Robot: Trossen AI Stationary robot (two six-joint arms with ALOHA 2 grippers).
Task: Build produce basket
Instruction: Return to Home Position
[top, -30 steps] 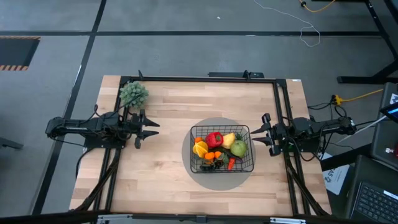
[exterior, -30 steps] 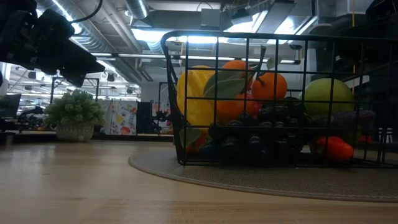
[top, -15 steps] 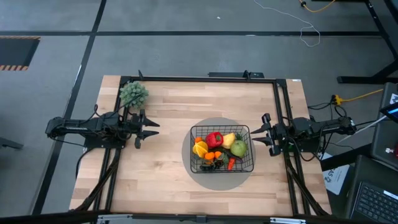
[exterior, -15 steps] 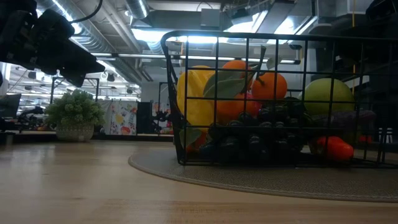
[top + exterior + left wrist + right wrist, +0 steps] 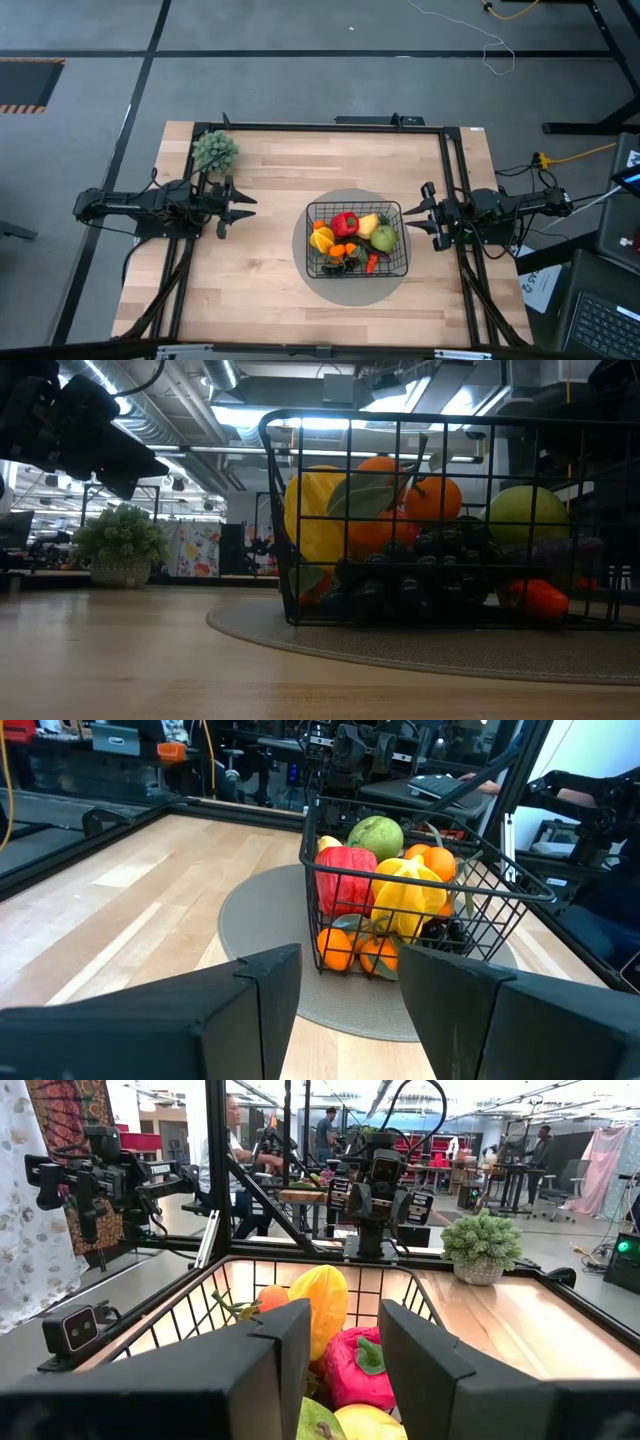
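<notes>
Basket (image 5: 358, 240) sits near the centre of the desk (image 5: 270, 300) on the mat (image 5: 355, 292), produce (image 5: 350, 235) piled inside. I rate risk low: only a stray inward swing clipping the wire rim would tip it. Left end effector (image 5: 243, 207) at 9 o'clock, right end effector (image 5: 413, 218) at 3, both level, facing basket, jaws apart, empty.

From above we look straight down on the whole table (image 5: 260, 290). At table height we face level across it, close to the basket (image 5: 400, 418). Both wrist cameras face that basket from opposite sides (the left farther off); all four views share it.
</notes>
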